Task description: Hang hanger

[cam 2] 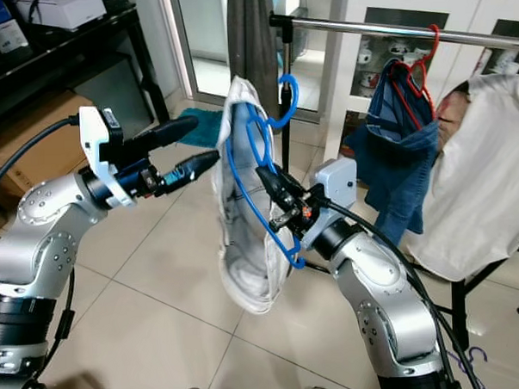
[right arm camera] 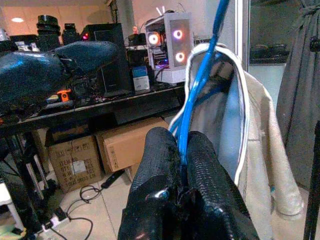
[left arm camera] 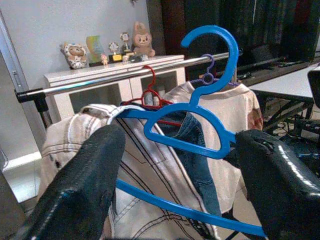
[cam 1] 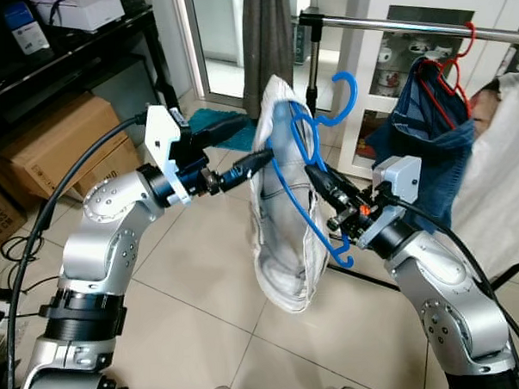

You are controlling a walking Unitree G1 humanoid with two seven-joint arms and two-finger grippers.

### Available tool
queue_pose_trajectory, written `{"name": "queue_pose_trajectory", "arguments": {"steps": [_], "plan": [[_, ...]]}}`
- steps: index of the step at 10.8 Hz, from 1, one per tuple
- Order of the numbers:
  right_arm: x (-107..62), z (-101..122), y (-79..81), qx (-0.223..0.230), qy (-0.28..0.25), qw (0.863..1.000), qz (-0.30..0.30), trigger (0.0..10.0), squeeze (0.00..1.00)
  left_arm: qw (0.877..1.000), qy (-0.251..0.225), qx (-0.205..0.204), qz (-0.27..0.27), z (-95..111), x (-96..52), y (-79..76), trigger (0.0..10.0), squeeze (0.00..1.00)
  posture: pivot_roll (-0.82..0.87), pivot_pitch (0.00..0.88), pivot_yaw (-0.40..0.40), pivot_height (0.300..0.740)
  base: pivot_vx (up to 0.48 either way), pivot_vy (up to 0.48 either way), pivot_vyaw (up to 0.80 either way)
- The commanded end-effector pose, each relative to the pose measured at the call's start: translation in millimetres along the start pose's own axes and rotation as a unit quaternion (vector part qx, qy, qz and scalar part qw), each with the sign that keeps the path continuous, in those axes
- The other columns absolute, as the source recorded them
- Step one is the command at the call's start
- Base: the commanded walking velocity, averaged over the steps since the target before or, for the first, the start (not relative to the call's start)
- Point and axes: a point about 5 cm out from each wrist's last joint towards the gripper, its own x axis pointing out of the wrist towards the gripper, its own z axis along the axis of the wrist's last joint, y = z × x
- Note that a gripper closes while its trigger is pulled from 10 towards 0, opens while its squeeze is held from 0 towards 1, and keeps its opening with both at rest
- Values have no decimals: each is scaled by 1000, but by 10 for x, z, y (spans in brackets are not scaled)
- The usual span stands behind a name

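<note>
While the metal clothes rail (cam 1: 407, 23) runs above and beyond both arms, a pale denim garment (cam 1: 281, 202) hangs on the blue hanger (cam 1: 314, 170) between them. Clenched on the hanger's shoulder, the right end effector (cam 1: 321, 179) holds it up just short of the rail, hook (cam 1: 345, 92) uppermost. Spread wide, the left end effector (cam 1: 253, 147) sits just beside the garment's left side, grasping nothing.

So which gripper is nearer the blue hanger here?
Right. The right gripper is shut on the blue hanger, pinching its frame below the hook. The left gripper is open beside the pale garment draped on it, not gripping the hanger.
</note>
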Motion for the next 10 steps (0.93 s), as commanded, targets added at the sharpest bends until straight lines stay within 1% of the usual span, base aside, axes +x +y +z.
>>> {"name": "queue_pose_trajectory", "arguments": {"steps": [1,2,3,4,5,6,7,8,9,10], "plan": [[33,195,16,-23,-53,998,13,0,0,1000,3,8,8,64,-60,25,10000,1000,-58,5,82,740,0,0,0],[32,190,11,-24,-53,998,12,0,0,1000,4,2,11,132,-104,23,10000,1000,-58,5,82,740,0,0,0],[21,188,-11,-26,-53,998,12,0,0,1000,0,13,10,272,-172,87,10000,1000,-54,2,76,740,0,0,0],[3,192,-36,-32,-49,998,25,0,0,1000,1,29,-6,440,-252,210,10000,1000,-50,0,72,740,0,0,0],[-9,213,-44,-35,-50,997,41,0,0,999,16,45,-15,509,-308,292,10000,1000,-46,0,70,740,0,0,0],[-43,269,-71,-42,-52,995,72,0,0,995,59,80,-24,603,-442,457,10000,1000,-41,0,68,740,0,0,0],[-70,301,-87,-47,-52,993,91,0,0,991,83,98,-28,661,-525,545,10000,1000,-41,0,68,740,0,0,0],[-139,330,-118,-53,-44,989,133,0,0,983,131,116,-49,801,-710,737,10000,1000,-24,0,61,740,0,0,0],[-167,326,-126,-52,-37,986,156,0,0,976,156,134,-76,843,-787,798,10000,1000,-24,0,61,740,0,0,0],[-196,313,-129,-53,-25,980,189,0,0,961,186,167,-119,882,-809,848,10000,1000,-5,3,65,740,0,0,0]]}}
